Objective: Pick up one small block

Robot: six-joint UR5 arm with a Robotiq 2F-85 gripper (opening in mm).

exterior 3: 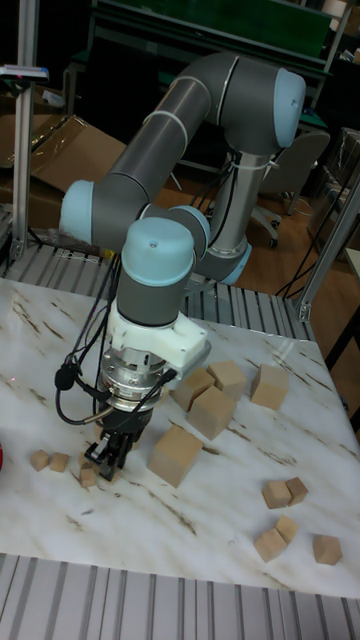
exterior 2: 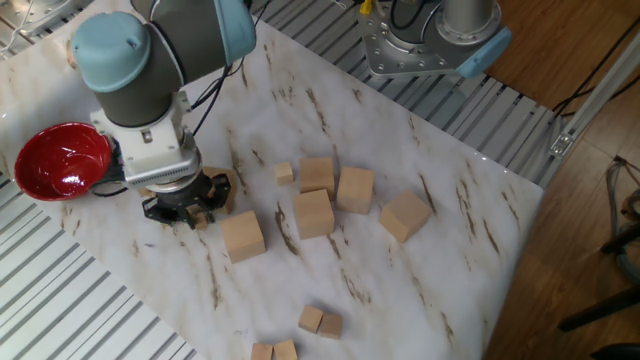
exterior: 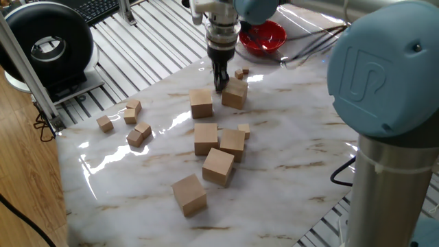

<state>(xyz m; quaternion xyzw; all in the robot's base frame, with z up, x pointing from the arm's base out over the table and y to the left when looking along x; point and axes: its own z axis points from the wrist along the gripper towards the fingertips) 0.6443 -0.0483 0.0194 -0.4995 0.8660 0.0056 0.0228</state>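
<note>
The small block (exterior 3: 88,476) sits flat on the desk (exterior: 302,158) near the edge by the red bowl (exterior: 264,36), with two more tiny cubes (exterior: 241,73) close by. Being a cube, it has no long axis. The gripper (exterior 3: 108,458) hangs upright right at it, low to the marble, likely so the jaws can straddle it; whether they are wide or pinched on it I cannot tell. A large cube (exterior: 234,93) stands just beside the jaws.

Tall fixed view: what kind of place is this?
Likely a robotics lab: a UR5 arm works wooden cubes on a marble-look tabletop, with office chairs and a cardboard box behind.
</note>
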